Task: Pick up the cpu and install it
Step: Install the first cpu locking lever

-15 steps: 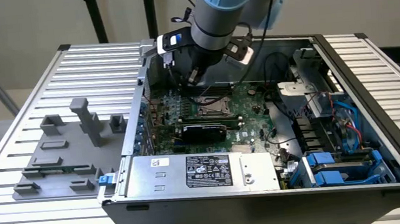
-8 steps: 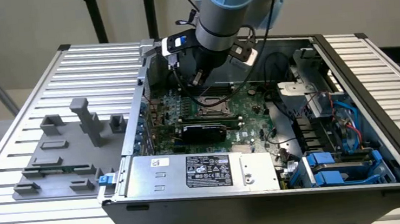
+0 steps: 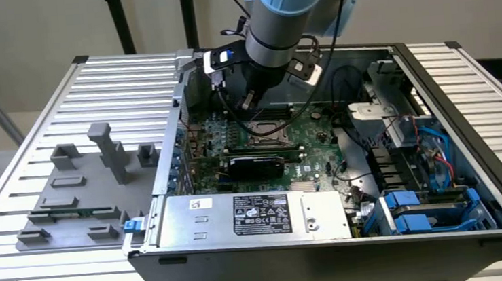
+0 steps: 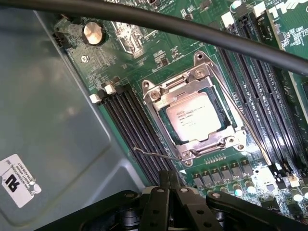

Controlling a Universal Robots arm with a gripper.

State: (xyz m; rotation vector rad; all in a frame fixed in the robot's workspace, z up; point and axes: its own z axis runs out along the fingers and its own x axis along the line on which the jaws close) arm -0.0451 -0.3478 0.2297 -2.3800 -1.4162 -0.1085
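The cpu [image 4: 195, 118], a silvery square chip with printed lettering, lies flat inside the motherboard socket, framed by the metal load plate [image 4: 192, 79]. My gripper [image 4: 168, 180] hovers above the board a little to one side of the socket, its two black fingers pressed together with nothing between them. In the exterior view the gripper [image 3: 250, 102] hangs inside the open computer case, just above the socket [image 3: 268, 127] and toward the case's back wall.
A thin wire lever [image 4: 159, 155] sticks out by the socket, flanked by memory slots [image 4: 130, 120]. A black cable [image 4: 192, 33] crosses overhead. The grey case wall [image 4: 43, 106] is close. A power supply [image 3: 249, 215], blue drive caddies [image 3: 421, 211] and grey fixture blocks [image 3: 74, 197] stand around.
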